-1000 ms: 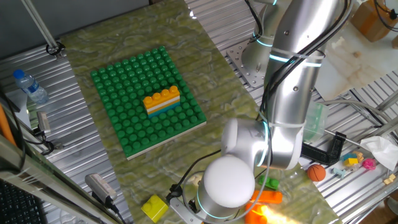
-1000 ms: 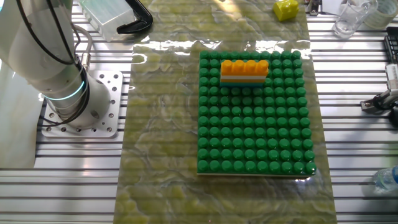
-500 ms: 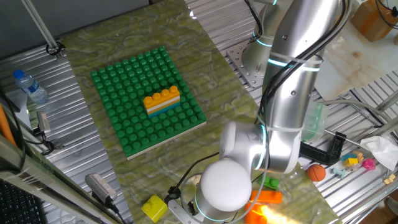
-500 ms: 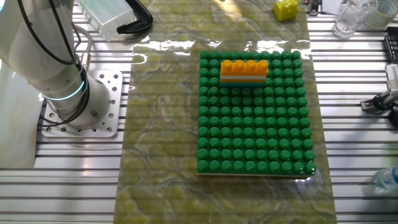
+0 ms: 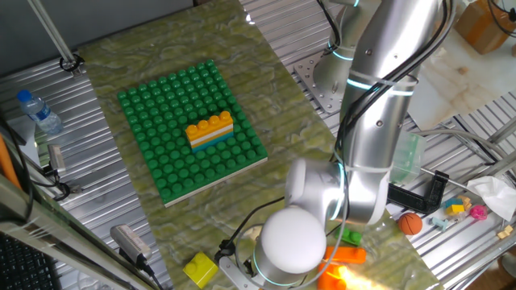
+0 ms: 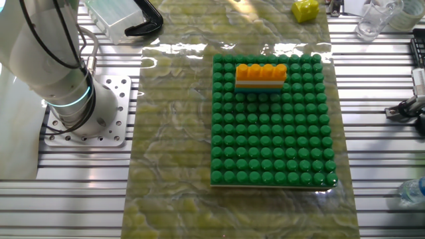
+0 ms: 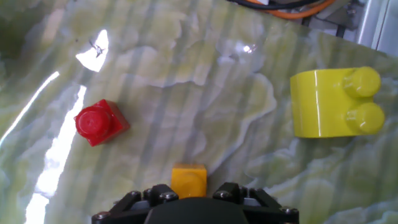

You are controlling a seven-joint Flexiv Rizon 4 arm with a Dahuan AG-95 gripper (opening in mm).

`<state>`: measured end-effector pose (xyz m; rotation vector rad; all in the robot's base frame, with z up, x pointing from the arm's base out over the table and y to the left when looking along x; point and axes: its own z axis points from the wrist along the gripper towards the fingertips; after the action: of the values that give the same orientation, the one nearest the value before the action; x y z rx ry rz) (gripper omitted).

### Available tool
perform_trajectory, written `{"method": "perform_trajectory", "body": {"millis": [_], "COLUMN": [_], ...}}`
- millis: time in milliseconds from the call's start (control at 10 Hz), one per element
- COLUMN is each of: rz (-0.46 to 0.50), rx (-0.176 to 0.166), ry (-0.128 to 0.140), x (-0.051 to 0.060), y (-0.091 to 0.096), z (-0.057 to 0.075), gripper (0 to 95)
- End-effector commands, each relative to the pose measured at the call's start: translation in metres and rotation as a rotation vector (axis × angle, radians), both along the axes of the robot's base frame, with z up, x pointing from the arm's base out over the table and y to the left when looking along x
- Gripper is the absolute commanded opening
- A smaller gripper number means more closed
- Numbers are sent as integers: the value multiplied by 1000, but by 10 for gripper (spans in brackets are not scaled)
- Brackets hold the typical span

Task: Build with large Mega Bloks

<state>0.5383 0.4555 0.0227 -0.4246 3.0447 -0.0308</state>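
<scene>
I take the green studded baseplate (image 5: 192, 133) as my landmark; it lies flat on the marbled green mat (image 6: 172, 133) that covers the bench. The arm (image 5: 375, 137) is bent down well off the plate, over the mat's corner on the robot-base side. On the plate, in from one edge, sits the build so far: an orange four-stud bar (image 6: 261, 70) pressed on top of a white and a cyan layer. So I judge the step in hand to be fetching the next brick, not placing one.

Off the plate, the hand view looks down at the mat. A yellow two-stud Mega Blok (image 7: 336, 102) lies on its side, studs pointing away to the right. A small red single-stud brick (image 7: 99, 121) sits upright, well apart from it. A yellow-orange piece (image 7: 188, 179) lies closest to the hand, right at the lower edge of that view; I cannot tell whether it is a brick or a plain cube.

The fingertips themselves are in view at the lower edge of the hand view, and they are partly closed.

Next, I think, I must finish closing on the yellow-orange piece between my fingers and lift it.
</scene>
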Motion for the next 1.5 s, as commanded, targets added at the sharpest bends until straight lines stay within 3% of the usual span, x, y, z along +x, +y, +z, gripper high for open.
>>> {"method": "perform_trajectory", "body": {"millis": [100,200,300,400,500,600,900,1100,1200,1500], "rz": [-4,-8,-28,-45,-50,-57,-90,-98,-116,-246], "rx": [11,12,11,13,11,6,-11,-31,-29,-11], "ry": [-6,-6,-4,-1,4,12,29,28,16,17], "x": [-1,-2,-5,-5,-3,3,9,9,9,9], "y": [0,0,-1,-3,-6,-16,-41,-41,-41,-41], "z": [4,14,39,55,69,93,129,129,129,129], "gripper": [0,0,0,0,0,0,0,0,0,0]}}
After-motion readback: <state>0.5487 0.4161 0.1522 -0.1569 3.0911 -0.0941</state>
